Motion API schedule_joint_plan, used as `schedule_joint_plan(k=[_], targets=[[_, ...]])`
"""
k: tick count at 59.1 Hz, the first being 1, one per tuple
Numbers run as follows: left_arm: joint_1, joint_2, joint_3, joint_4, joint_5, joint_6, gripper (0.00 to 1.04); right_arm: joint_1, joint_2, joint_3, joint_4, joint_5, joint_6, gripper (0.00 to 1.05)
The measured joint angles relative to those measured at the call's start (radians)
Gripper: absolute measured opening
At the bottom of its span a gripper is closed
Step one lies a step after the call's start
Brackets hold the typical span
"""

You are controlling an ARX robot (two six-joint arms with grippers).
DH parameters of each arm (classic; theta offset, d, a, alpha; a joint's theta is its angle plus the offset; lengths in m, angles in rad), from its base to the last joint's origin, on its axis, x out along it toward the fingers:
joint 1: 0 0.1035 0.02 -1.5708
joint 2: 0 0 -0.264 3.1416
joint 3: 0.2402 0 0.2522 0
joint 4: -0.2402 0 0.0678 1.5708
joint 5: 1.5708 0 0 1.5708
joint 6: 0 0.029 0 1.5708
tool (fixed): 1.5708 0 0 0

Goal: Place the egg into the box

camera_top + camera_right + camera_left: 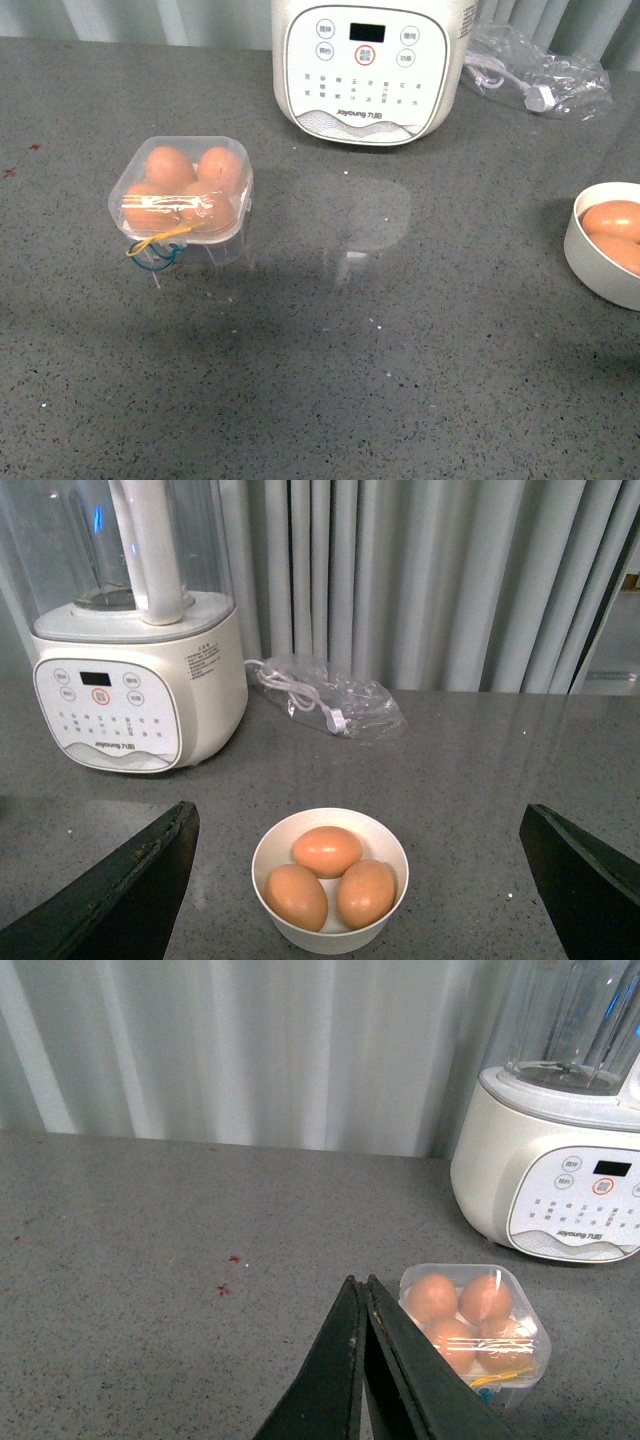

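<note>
**Inspection: egg case full and closed, both grippers clear of it**

Operator, you are looking at a grey speckled counter (400, 380) with the white blender base (368, 70) standing at its far edge; I am taking that appliance as the landmark for all positions.

The box (182, 190) is sitting in front of the blender base and off to its left, apart from it. Four brown eggs are lying inside, and the clear lid is lying shut over them. The yellow and blue rubber bands (155, 250) are trailing from the near edge of the case onto the counter. The front-left egg (148, 205) is one of those four (they are alike in colour and I cannot tell which went in last).

The white bowl (330, 878) is resting in front of the blender base and to its right, well apart from the box. It is holding three more brown eggs, touching one another.

A clear plastic bag (330, 702) with a white cord inside is lying just to the right of the blender base, near the curtain.

The left gripper (361, 1290) is showing its fingers pressed together, tips meeting, hovering near the box without touching it. The right gripper (360, 845) is standing spread wide, its two fingers flanking the bowl and holding nothing.
</note>
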Motion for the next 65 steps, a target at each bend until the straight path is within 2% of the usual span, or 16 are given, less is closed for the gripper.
schedule_joint_plan(k=[44, 50, 61, 63, 65], targets=[[0.000, -0.249, 0.000, -0.248, 0.000, 0.000, 0.04, 0.000, 0.000, 0.000, 0.000, 0.000, 0.000, 0.97], [0.000, -0.383, 0.000, -0.414, 0.000, 0.000, 0.04, 0.000, 0.000, 0.000, 0.000, 0.000, 0.000, 0.97], [0.000, -0.423, 0.000, -0.428, 0.000, 0.000, 0.04, 0.000, 0.000, 0.000, 0.000, 0.000, 0.000, 0.97], [0.000, -0.423, 0.000, -0.428, 0.000, 0.000, 0.08, 0.000, 0.000, 0.000, 0.000, 0.000, 0.000, 0.97], [0.000, -0.423, 0.000, -0.428, 0.000, 0.000, 0.16, 0.000, 0.000, 0.000, 0.000, 0.000, 0.000, 0.97]])
